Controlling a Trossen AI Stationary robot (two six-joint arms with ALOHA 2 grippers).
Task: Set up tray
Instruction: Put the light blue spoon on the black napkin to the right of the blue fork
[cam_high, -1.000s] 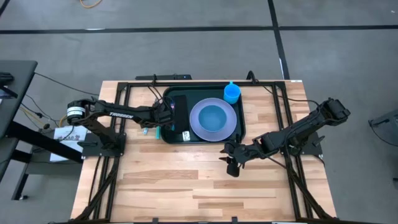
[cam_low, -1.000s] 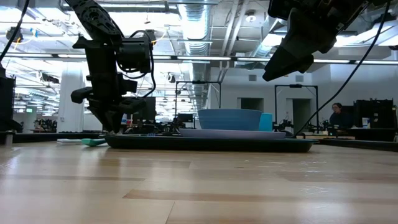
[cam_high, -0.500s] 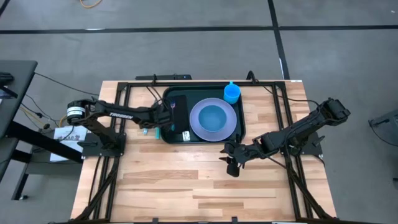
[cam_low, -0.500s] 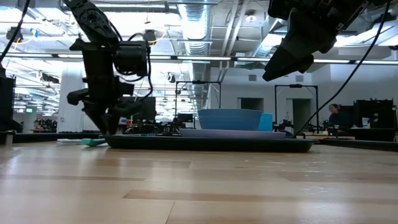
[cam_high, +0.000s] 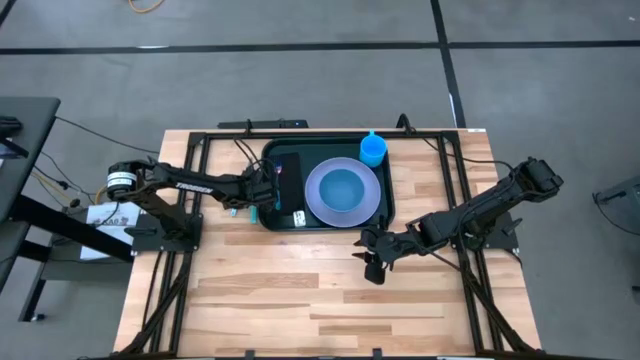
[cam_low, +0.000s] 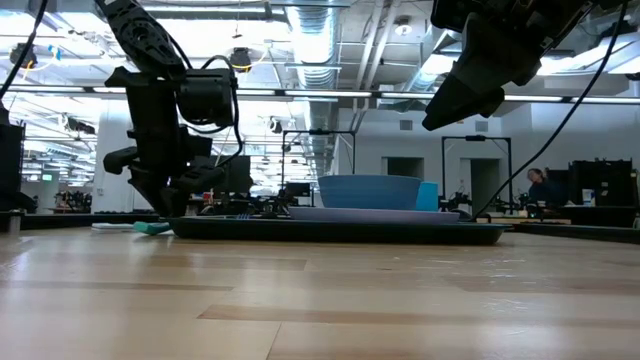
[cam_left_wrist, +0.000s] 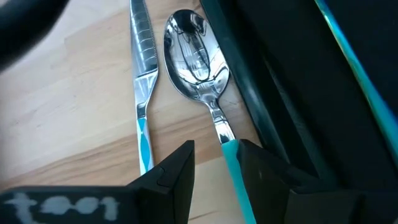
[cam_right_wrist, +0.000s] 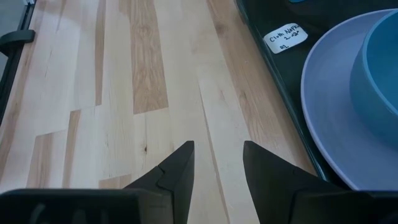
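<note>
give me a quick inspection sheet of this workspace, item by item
surface: wooden table, bare planks nearer the camera.
job's things: tray at the far middle, holding a lavender plate with a blue bowl on it, a flat black rectangle and a white label; blue cup at its far right corner.
cutlery for the tray: spoon and knife with teal handles on the wood beside the tray's left rim.
grippers: left tool open over the spoon's handle; right tool open over bare wood near the tray's right corner.
cables: wires at the table's left edge.
surroundings: grey floor; a person far off in the room.
</note>
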